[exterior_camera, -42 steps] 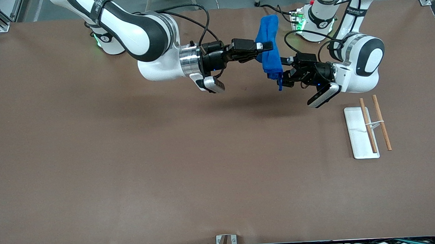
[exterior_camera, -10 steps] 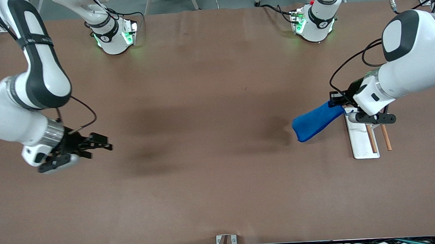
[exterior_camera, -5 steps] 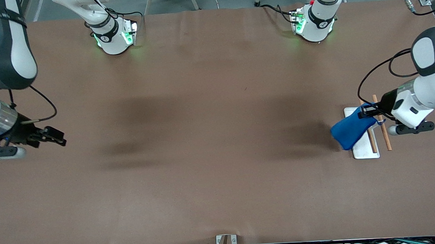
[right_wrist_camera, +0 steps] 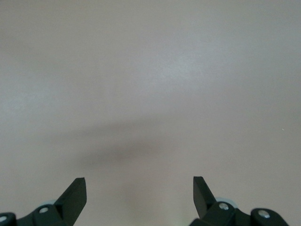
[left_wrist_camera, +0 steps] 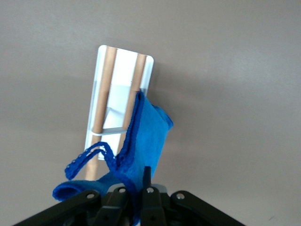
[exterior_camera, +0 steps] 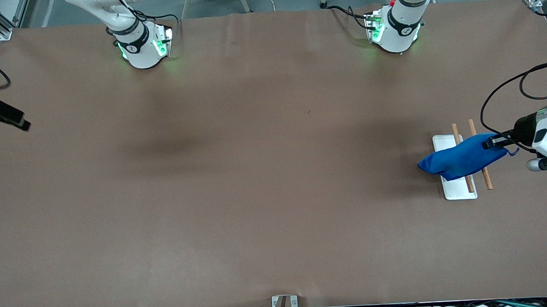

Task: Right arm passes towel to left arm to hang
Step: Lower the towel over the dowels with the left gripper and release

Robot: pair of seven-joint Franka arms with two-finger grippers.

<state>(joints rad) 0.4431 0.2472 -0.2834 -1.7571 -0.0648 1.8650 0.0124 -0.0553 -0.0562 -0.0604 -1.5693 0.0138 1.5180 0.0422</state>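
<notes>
- Across the whole front view stretched the brown paper-covered table (exterior_camera: pixel 256 173), the two arms' white bases standing along its edge farthest from the front camera.
- At the left arm's end of the table stood the white flat-based rack with two light-brown wooden rails (exterior_camera: pixel 458 186); the rails ran side by side above the white base.
- Over that rack hung the bright royal-blue soft cloth towel (exterior_camera: pixel 461 160), stretched out from the left gripper across both rails, with its free end reaching past the white base toward the table's middle; whether it touched the rails could not be told.
- The left gripper (exterior_camera: pixel 496 142) was up over the rack's outer edge, its fingers clamped on one end of the towel, a thin hem loop (left_wrist_camera: pixel 89 157) dangling beside them.
- The right gripper (exterior_camera: pixel 5 120) was drawing back over the right arm's end of the table, fingers (right_wrist_camera: pixel 75 195) spread wide and holding nothing.
</notes>
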